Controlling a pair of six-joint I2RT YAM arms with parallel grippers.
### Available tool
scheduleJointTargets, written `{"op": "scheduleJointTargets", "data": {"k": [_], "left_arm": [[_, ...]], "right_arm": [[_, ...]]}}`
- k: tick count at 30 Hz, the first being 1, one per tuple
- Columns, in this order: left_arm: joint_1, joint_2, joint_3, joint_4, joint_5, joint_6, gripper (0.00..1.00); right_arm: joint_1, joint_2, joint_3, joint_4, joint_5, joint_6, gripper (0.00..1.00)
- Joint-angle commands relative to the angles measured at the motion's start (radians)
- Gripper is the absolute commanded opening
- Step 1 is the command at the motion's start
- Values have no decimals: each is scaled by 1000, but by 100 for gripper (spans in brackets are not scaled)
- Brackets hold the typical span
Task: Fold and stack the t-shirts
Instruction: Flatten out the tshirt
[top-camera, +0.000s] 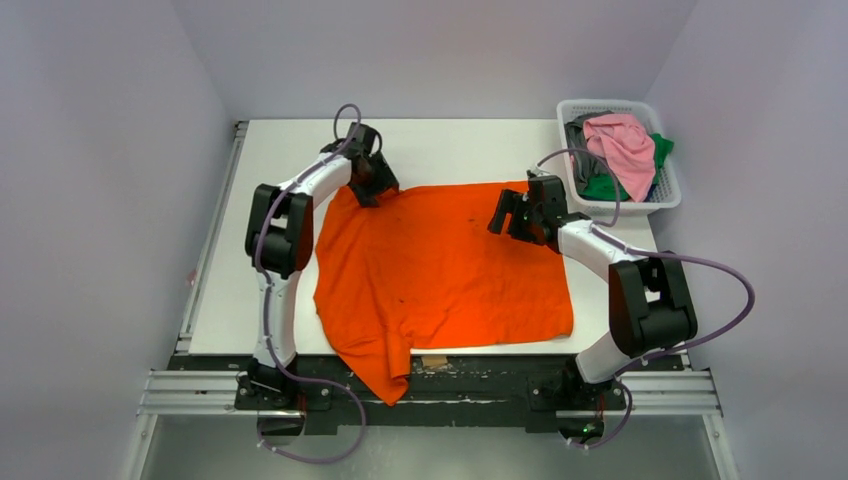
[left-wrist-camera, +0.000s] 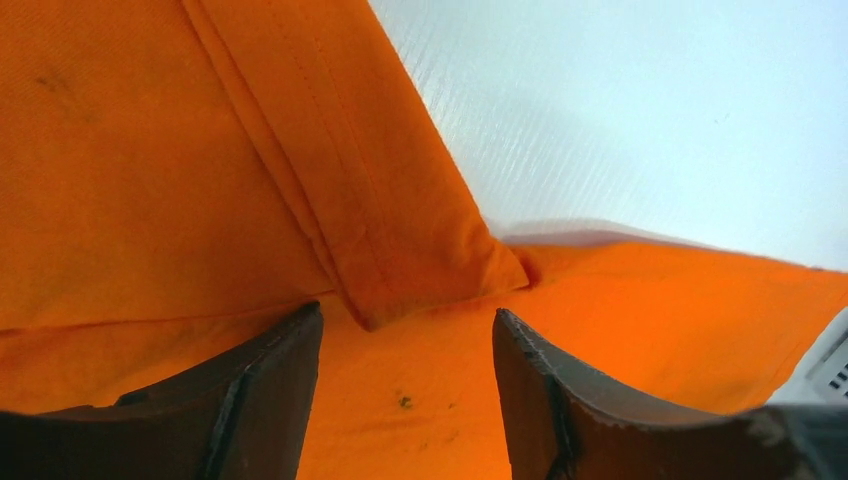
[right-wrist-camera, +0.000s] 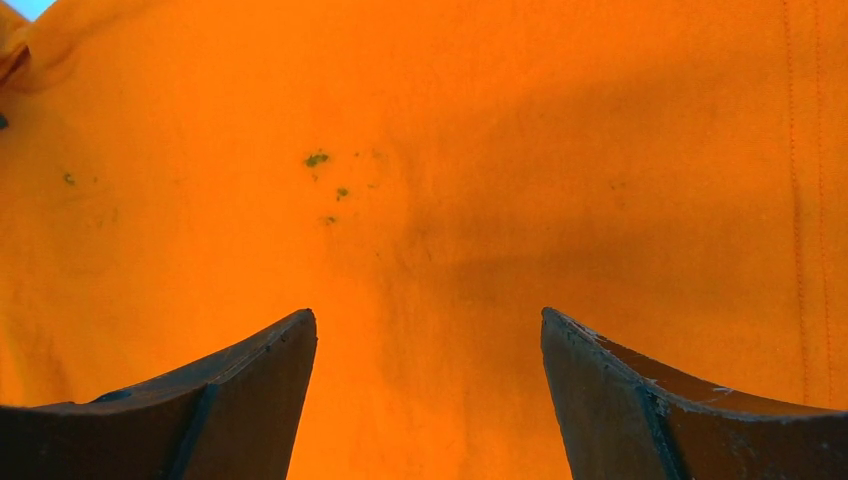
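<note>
A large bright orange t-shirt (top-camera: 440, 270) with small dark specks lies spread on the white table, one part hanging over the near edge. My left gripper (top-camera: 372, 192) is open over the shirt's far left corner; in the left wrist view (left-wrist-camera: 405, 320) a folded hemmed flap (left-wrist-camera: 400, 230) lies just ahead of the fingertips. My right gripper (top-camera: 503, 222) is open over the shirt's far right part; the right wrist view (right-wrist-camera: 428, 320) shows flat orange cloth (right-wrist-camera: 420, 200) between the fingers. Pink (top-camera: 625, 145), green (top-camera: 605, 185) and grey (top-camera: 580, 135) shirts lie in the basket.
A white slotted plastic basket (top-camera: 668, 195) stands at the table's far right corner, close behind my right arm. Bare white table (top-camera: 460, 150) runs along the far edge beyond the shirt. Grey walls enclose three sides.
</note>
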Motion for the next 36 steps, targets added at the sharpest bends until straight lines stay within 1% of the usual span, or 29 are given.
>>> {"op": "scheduleJointTargets", "data": {"k": [1, 7, 13, 15, 17, 18, 19, 21, 22, 24, 27, 32, 36], "left_arm": [[-6, 50, 72, 43, -29, -79, 59], [-6, 144, 202, 56, -34, -115, 56], [-4, 268, 429, 80, -52, -131, 54], [-5, 304, 487, 139, -56, -151, 54], [-6, 348, 538, 233, -46, -183, 54], [-6, 381, 579, 281, -29, -191, 54], [-8, 424, 665, 323, -16, -192, 54], [-13, 526, 833, 320, -22, -209, 54], [-15, 560, 866, 360, -8, -224, 52], [-15, 566, 841, 450, 12, -241, 51], [-22, 475, 739, 461, 24, -136, 53], [-45, 198, 544, 369, 39, 60, 60], [-58, -60, 297, 239, -17, 139, 60]], "right_arm": [[0, -5, -11, 41, -23, -17, 81], [3, -10, -12, 35, -24, -17, 80], [3, -24, -23, 33, -18, -16, 80], [3, -21, -22, 32, -20, -16, 80], [2, -14, -17, 30, -19, -15, 80], [2, -11, -17, 25, -17, -14, 80], [3, -9, -14, 20, -12, -14, 80], [3, -9, -14, 17, 0, -12, 80], [2, -10, -16, 22, 0, -11, 80], [2, -8, -8, 16, 2, -14, 80], [1, -8, -11, 25, 1, -13, 80], [2, 20, 19, 0, 34, -20, 79], [2, -2, 12, -15, 64, -9, 79]]}}
